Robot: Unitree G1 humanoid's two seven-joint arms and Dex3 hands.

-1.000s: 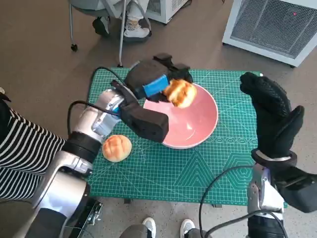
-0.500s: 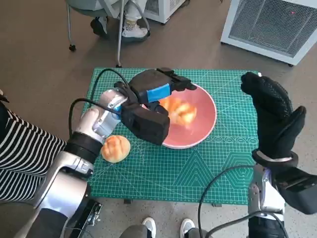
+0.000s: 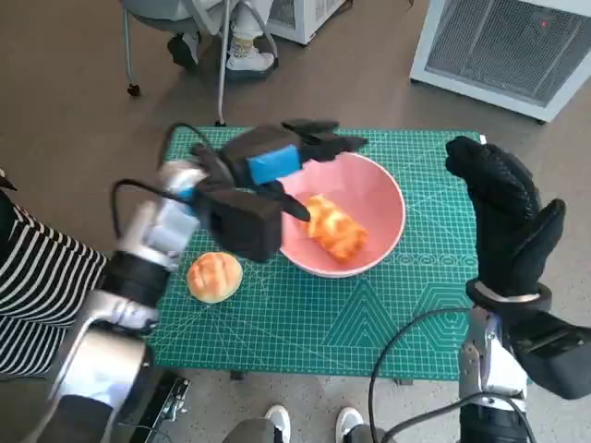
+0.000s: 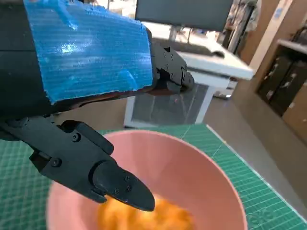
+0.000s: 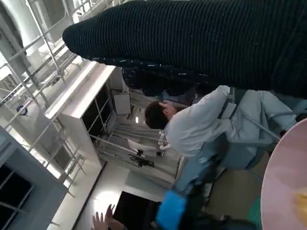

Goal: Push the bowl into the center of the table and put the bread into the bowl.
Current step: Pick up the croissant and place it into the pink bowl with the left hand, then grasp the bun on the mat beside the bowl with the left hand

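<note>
Now, bread (image 3: pixel 334 227): lying inside pink bowl (image 3: pixel 380 187), mid-table.
Second bun (image 3: pixel 214 276): on table (image 3: pixel 305 318), at bowl's 8 o'clock.
Left hand (image 3: pixel 277 161): fingers spread, empty, above bowl's 10 o'clock rim.
Right hand (image 3: pixel 506 217): raised, fingers apart, empty.

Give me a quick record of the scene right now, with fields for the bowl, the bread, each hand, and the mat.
bowl: pink bowl on the green mat, near its middle
bread in bowl: one piece lying inside
bread outside: round bun on the mat beside the bowl
left hand: above the bowl's rim, holding nothing
right hand: raised at the mat's edge, holding nothing
</note>
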